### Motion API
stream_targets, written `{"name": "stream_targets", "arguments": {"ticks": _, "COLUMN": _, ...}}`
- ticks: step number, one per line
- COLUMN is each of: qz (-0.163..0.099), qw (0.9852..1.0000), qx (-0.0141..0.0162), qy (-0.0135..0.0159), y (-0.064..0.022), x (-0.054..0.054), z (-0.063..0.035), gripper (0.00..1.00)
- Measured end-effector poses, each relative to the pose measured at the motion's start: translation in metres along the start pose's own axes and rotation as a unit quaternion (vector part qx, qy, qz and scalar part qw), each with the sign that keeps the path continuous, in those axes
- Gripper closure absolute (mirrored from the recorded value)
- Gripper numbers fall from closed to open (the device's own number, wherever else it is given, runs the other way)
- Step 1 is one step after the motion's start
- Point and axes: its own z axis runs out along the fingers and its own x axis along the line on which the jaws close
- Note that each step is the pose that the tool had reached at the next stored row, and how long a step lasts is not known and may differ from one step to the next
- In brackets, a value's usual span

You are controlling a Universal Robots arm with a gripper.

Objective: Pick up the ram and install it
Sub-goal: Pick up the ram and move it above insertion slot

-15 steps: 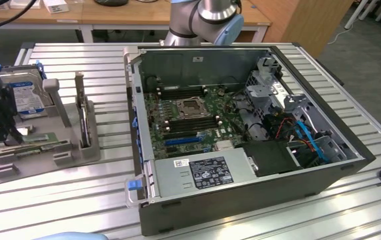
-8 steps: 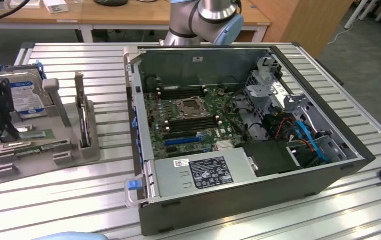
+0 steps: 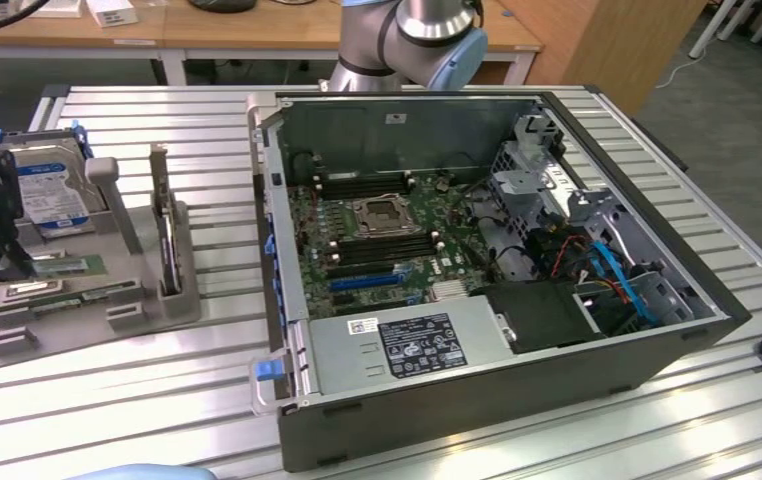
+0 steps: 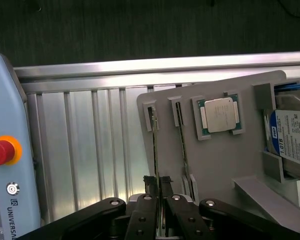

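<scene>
Ram (image 3: pixel 72 265) sits at the far left of the exterior view, a green stick just over the grey holder (image 3: pixel 154 312). From the wrist camera I see it edge-on, with the fingers (image 4: pixel 141 218) pinched together around its middle while its far end lies in or just above its slot. I cannot tell whether it is clear of that slot.

My worry starts there. The grip is near the middle only, so I judge the stick could pivot or slip, or drag the holder along if an end catches. Just beside it stands a second stick (image 4: pixel 183 145), close enough that a finger could clip it.

Further right on the holder, the upright card (image 3: pixel 164 215) rises in the way of any low sideways path toward the open case (image 3: pixel 701 300), which is well apart at the centre and right of the frame. Inside it, the dark slots (image 3: pixel 354 245) flank the processor socket (image 3: pixel 384 212). I cannot make out their latches or the key notch, and a stick pushed in reversed or tilted would jam or crack.

The arm (image 3: pixel 408 40) is cut off at the upper edge, and the fingertips are hard to separate from the stick's thin edge.
</scene>
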Motion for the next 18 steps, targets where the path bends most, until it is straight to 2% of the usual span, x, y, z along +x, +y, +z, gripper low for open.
{"name": "stream_targets", "arguments": {"ticks": 5, "qz": 0.0, "qw": 1.0, "qx": -0.0007, "qy": 0.0003, "y": -0.0002, "x": 0.0, "z": -0.0033, "gripper": 0.87}}
{"name": "stream_targets", "arguments": {"ticks": 18, "qz": 0.0, "qw": 1.0, "qx": -0.003, "qy": 0.0008, "y": -0.0011, "x": 0.001, "z": -0.0297, "gripper": 0.87}}
